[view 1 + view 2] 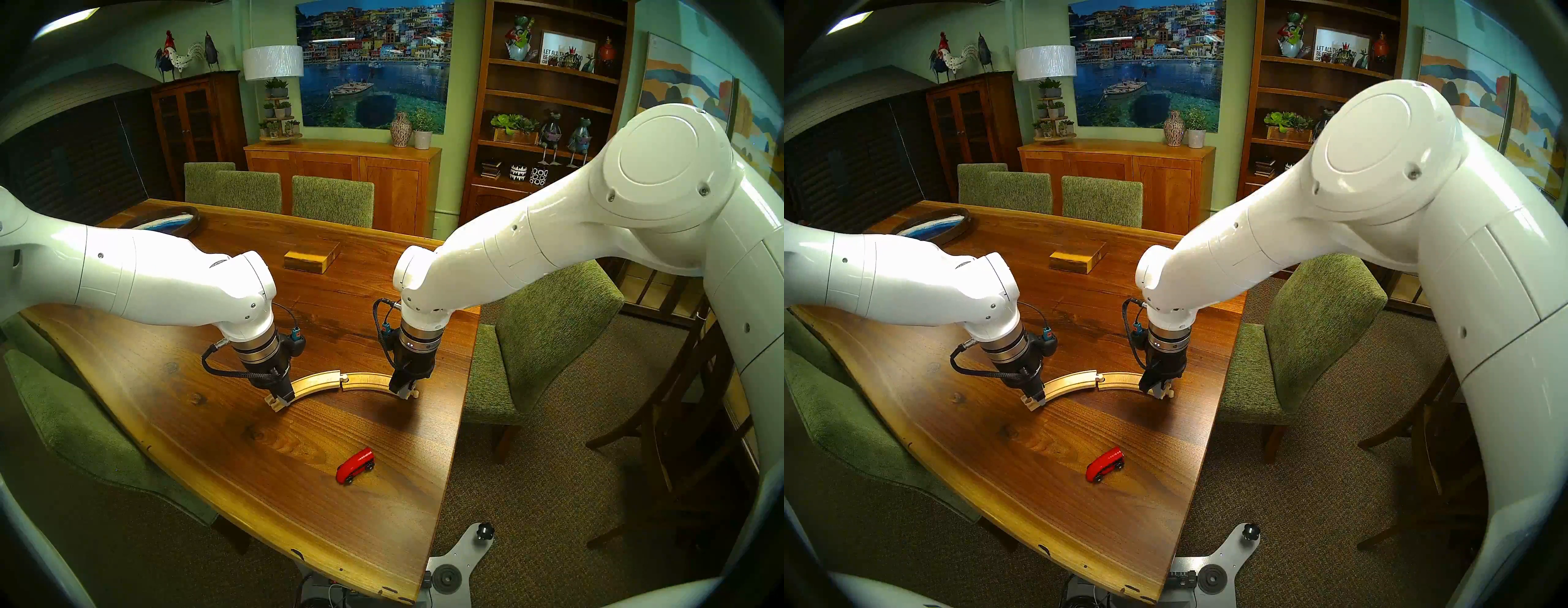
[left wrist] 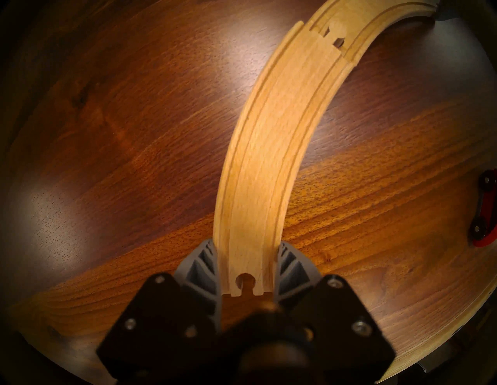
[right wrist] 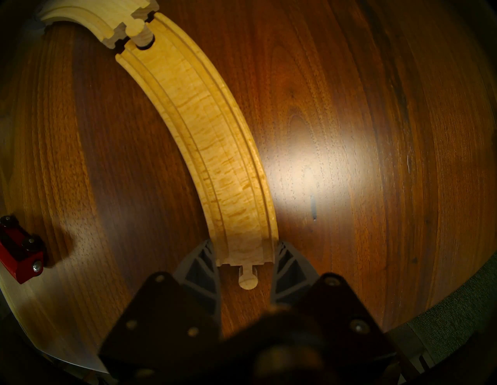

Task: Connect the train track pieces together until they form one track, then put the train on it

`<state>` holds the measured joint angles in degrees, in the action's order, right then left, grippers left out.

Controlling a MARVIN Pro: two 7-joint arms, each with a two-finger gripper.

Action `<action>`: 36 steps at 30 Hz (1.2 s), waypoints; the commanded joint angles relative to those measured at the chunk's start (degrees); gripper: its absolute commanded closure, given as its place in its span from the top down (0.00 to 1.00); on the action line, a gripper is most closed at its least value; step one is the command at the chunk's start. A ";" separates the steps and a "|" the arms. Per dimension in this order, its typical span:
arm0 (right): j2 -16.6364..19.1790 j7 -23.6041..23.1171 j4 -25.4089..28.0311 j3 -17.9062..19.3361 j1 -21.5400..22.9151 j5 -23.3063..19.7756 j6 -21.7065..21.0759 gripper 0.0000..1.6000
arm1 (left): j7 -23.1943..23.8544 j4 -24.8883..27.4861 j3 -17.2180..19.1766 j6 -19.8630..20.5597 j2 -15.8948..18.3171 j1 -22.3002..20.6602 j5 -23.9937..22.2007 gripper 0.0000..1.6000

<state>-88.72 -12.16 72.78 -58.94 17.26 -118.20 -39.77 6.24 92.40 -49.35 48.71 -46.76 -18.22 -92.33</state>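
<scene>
Pale wooden track pieces meet mid-table (image 1: 127,365), peg resting partly in socket: L gripper (image 1: 283,398) clamps left piece (image 1: 312,384), R gripper (image 1: 406,392) clamps right piece (image 1: 368,381). Red train (image 1: 355,465) sits apart, nearer table's front edge.

track pieces (image 1: 326,382): pale wood, matt | table (image 1: 212,424): glossy wood | train (image 1: 355,465): glossy

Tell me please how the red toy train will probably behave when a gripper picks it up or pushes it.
The train looks glossy, so gripper fingers might slip on its smooth sides. It stands on small black wheels on the table, so an endwise push would likely roll it rather than slide it. It seems rigid and small, probably light to lift.
</scene>
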 commanded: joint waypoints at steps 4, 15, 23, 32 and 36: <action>-0.12 0.28 -0.08 0.05 -0.20 -0.01 0.15 0.00 | 0.52 -0.48 0.71 0.11 -0.57 -1.16 0.34 0.00; -0.11 0.29 -0.08 0.07 -0.21 0.00 0.14 0.00 | 0.31 0.47 0.57 0.35 -0.38 -1.20 0.46 0.00; -0.10 0.30 -0.08 0.08 -0.22 0.01 0.13 0.00 | 0.22 0.51 0.56 0.52 -0.27 -1.24 0.67 0.00; -0.08 0.31 -0.08 0.11 -0.23 0.04 0.12 0.00 | 0.67 -0.29 0.51 0.37 -0.53 -0.91 1.49 0.00; -0.07 0.32 -0.08 0.13 -0.23 0.05 0.11 0.00 | 1.16 -0.67 0.53 0.33 -0.66 -0.79 1.86 0.00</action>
<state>-88.71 -12.07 72.73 -58.80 17.19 -118.13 -39.76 6.97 92.53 -49.41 49.14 -47.32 -17.75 -90.90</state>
